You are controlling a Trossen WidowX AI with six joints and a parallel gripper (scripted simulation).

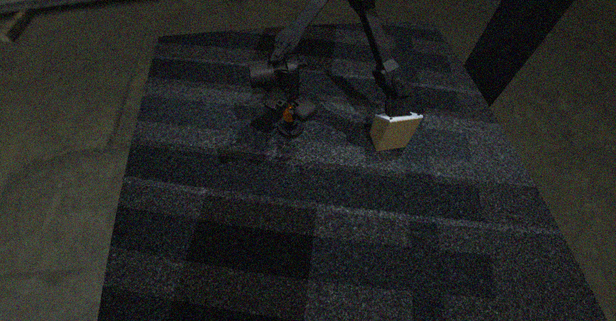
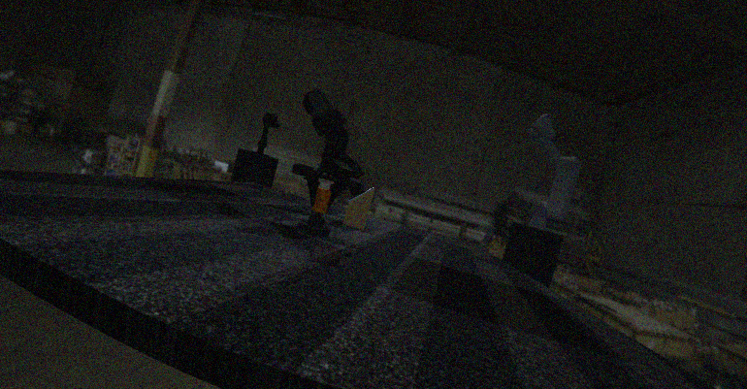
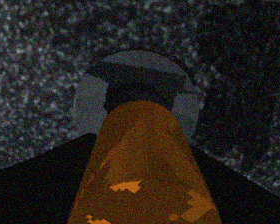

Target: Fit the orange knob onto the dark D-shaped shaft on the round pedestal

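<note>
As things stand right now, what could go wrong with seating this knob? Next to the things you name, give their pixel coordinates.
The orange knob [image 1: 288,114] [image 2: 321,199] [image 3: 143,160], clamped in the gripper [image 1: 290,108] [image 2: 323,198], hides most of what lies beneath it in the wrist view, so its flat could be misaligned and jam. It appears above the round pedestal [image 1: 290,130] [image 2: 313,229] [image 3: 88,107], so opening now might let it tip. Dim light could mask a small offset.
</note>
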